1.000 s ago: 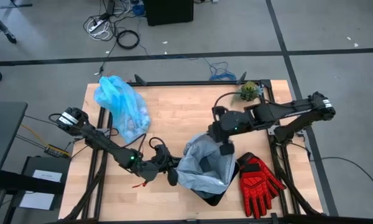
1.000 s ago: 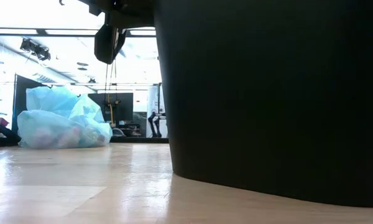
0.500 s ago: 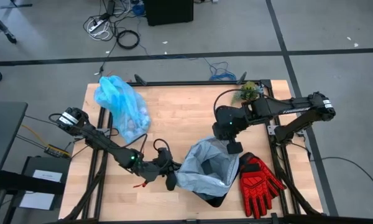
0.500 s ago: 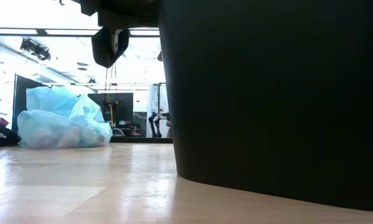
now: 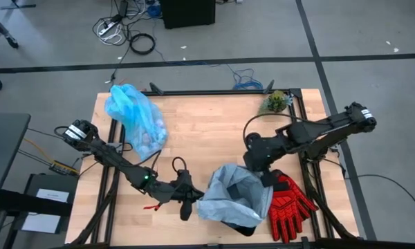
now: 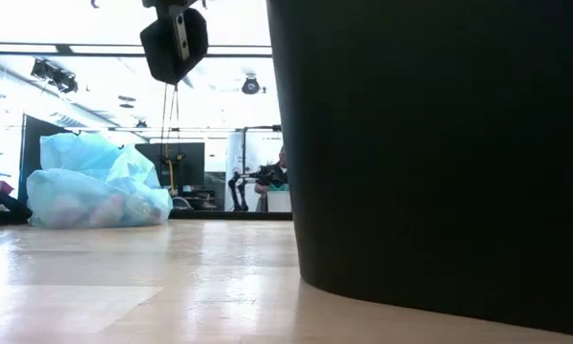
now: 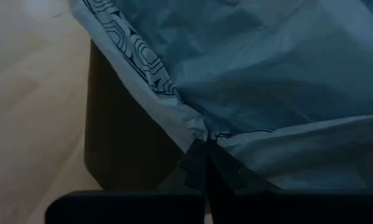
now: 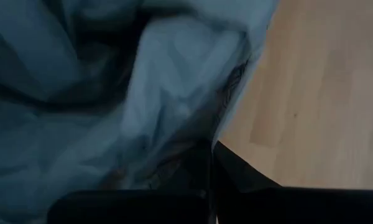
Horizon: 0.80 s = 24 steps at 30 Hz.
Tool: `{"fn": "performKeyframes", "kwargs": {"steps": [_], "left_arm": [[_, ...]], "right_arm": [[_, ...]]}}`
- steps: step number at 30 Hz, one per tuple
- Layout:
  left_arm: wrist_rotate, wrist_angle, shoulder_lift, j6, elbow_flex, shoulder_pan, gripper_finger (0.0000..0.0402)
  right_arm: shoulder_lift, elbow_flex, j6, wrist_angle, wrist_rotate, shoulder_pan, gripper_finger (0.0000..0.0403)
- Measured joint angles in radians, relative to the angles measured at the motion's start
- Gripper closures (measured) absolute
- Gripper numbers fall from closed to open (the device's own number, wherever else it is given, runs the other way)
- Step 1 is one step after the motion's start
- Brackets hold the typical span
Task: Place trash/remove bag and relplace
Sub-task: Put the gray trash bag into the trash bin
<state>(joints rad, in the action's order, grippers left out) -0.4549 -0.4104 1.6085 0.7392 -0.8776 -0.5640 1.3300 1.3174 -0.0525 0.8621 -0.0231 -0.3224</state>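
Note:
A black bin stands near the table's front edge, and a pale grey-blue plastic bag is draped over its mouth. My left gripper is shut on the bag at the bin's left side. My right gripper is shut on it at the bin's far right side. The bright cyan-blue bag lies knotted-looking and full on the table's far left, resting on its bulging underside. Pale wads of trash show faintly through it. My left gripper pinches the grey-blue bag's rim, gathered into a small bunch, between its two fingers. The fingers come nearly level from the table's left. From the pinch the rim runs taut along the bin's wall. My right gripper pinches the grey-blue bag's printed rim between its two fingers, slanting down from the far right. The film spreads from the pinch over the bin's mouth; the view is blurred and shows no more.
Red and black work gloves lie just right of the bin, under my right arm. A small green plant stands at the far right corner. Bare wood lies between the cyan bag and the bin.
My right gripper has gone toward the table's near right, sinking a little, and has drawn the grey-blue bag's rim with it. The bin and bag have slid toward the right edge. My left gripper has turned a little at the bag's left rim. Both stay shut.

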Motion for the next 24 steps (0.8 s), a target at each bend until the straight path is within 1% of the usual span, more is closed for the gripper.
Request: {"fn": "performKeyframes", "kwargs": {"steps": [3,8,10,12,15,17,19,21,24], "left_arm": [[-0.002,0.013,0.0,0.003,0.0,-0.006,0.0396],[0.012,0.021,0.0,0.004,0.0,-0.008,0.0396],[0.018,0.021,0.0,0.005,0.0,-0.008,0.0396],[0.017,0.021,0.0,0.005,0.0,-0.008,0.0396],[-0.006,0.021,0.0,0.021,0.0,-0.002,0.0396],[-0.013,0.019,0.0,0.038,0.0,0.008,0.0396],[-0.019,0.016,0.0,0.039,0.0,0.01,0.0396],[-0.018,0.011,0.0,0.04,0.0,0.009,0.0396],[-0.013,0.01,0.0,0.064,0.0,0.007,0.0396]], "right_arm": [[-0.041,0.0,-0.02,-0.001,-0.046,-0.033,0.0367],[-0.138,0.0,-0.061,0.018,-0.167,-0.086,0.0283],[-0.192,0.014,-0.073,-0.001,-0.18,-0.131,0.0253],[-0.247,0.044,-0.092,-0.062,-0.169,-0.191,0.024],[-0.311,0.077,-0.142,-0.124,-0.137,-0.287,0.0245],[-0.323,0.078,-0.185,-0.102,-0.154,-0.352,0.0258],[-0.305,0.056,-0.208,-0.052,-0.206,-0.413,0.0273],[-0.272,0.032,-0.209,-0.062,-0.25,-0.463,0.0287],[-0.225,0.029,-0.251,-0.058,-0.264,-0.515,0.0301]]}}
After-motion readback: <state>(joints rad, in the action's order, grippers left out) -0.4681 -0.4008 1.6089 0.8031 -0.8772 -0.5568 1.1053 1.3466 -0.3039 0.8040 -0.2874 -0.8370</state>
